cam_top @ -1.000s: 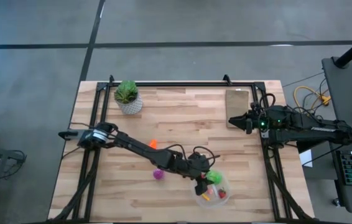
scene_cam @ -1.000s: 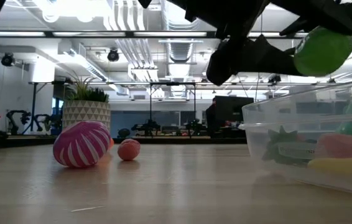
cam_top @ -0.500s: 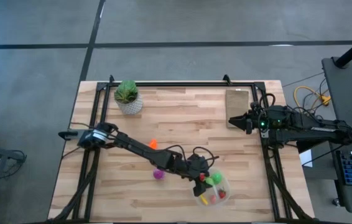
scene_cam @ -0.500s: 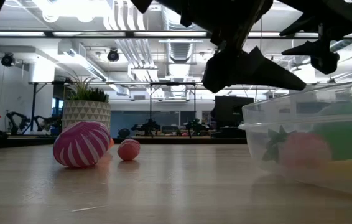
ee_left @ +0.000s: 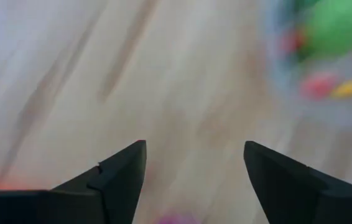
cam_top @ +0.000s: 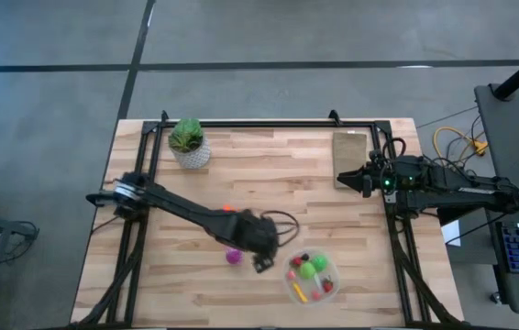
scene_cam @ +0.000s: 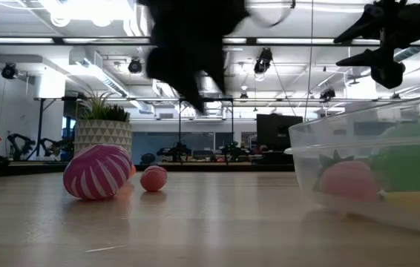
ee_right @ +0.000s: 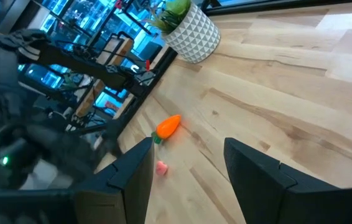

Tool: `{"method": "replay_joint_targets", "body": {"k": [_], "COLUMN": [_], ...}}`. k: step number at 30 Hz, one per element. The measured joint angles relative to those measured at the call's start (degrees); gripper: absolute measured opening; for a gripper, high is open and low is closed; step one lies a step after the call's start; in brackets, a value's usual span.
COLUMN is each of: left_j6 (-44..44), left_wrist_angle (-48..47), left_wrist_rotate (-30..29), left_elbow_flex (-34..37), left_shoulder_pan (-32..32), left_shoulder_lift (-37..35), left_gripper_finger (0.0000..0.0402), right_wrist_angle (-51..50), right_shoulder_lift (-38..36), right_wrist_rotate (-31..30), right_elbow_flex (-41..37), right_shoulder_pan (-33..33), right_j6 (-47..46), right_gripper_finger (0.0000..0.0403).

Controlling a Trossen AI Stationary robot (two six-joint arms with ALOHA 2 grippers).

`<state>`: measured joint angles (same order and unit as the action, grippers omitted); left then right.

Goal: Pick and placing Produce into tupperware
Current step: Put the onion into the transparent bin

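From the high view I'm seeing the left gripper (cam_top: 262, 263) hanging over bare wood just beside the magenta-purple piece (cam_top: 233, 258), jaws apart and holding nothing, while the tupperware (cam_top: 297, 292) is sitting near the table's front edge with green balls (cam_top: 313, 267), a yellow stick (cam_top: 302, 292) and small red bits inside. The right gripper (cam_top: 341, 178) is waiting at the far right by the tan board (cam_top: 350, 150). In the low view the magenta-purple piece (scene_cam: 97, 171) is lying on the table next to a pink ball (scene_cam: 153, 179), the potted plant (scene_cam: 102, 127) behind them. The left wrist view is blurring, fingers (ee_left: 119, 176) standing wide over wood. The right wrist view is showing the orange carrot (ee_right: 168, 126) on the table; the jaws are partly apart, empty I think.
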<state>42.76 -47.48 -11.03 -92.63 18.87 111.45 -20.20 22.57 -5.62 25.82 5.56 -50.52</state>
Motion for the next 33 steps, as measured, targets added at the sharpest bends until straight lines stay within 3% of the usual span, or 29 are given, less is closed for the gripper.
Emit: {"method": "replay_joint_targets", "body": {"k": [5, 10, 18, 21, 33], "left_j6": [16.3, 28.5, 38.9, 40.8, 41.0], "left_wrist_angle": [-12.9, -14.5, -14.5, -14.4, -6.2], "left_wrist_rotate": [0.7, 6.0, 11.2, 13.8, 14.2], "left_elbow_flex": [0.7, 1.4, 5.4, 7.0, 8.9], "left_shoulder_pan": [1.1, 2.2, 2.5, 2.5, 2.5], "left_shoulder_lift": [-5.7, -6.7, -5.4, -5.4, -4.0], "left_gripper_finger": [0.0252, 0.0251, 0.0251, 0.0251, 0.0251], "right_wrist_angle": [-0.2, 0.2, 2.9, 2.9, 2.9], "right_shoulder_lift": [0.0, 0.1, 0.1, 0.1, 0.1], "right_wrist_rotate": [-0.4, -0.4, -0.5, -0.5, -0.5], "right_elbow_flex": [0.0, 0.0, 0.0, 0.0, 0.0], "right_shoulder_pan": [0.0, 0.1, 0.1, 0.1, 0.1], "right_j6": [0.4, 0.6, 0.6, 0.7, 1.3], "right_gripper_finger": [0.0187, 0.0187, 0.0187, 0.0187, 0.0187]}}
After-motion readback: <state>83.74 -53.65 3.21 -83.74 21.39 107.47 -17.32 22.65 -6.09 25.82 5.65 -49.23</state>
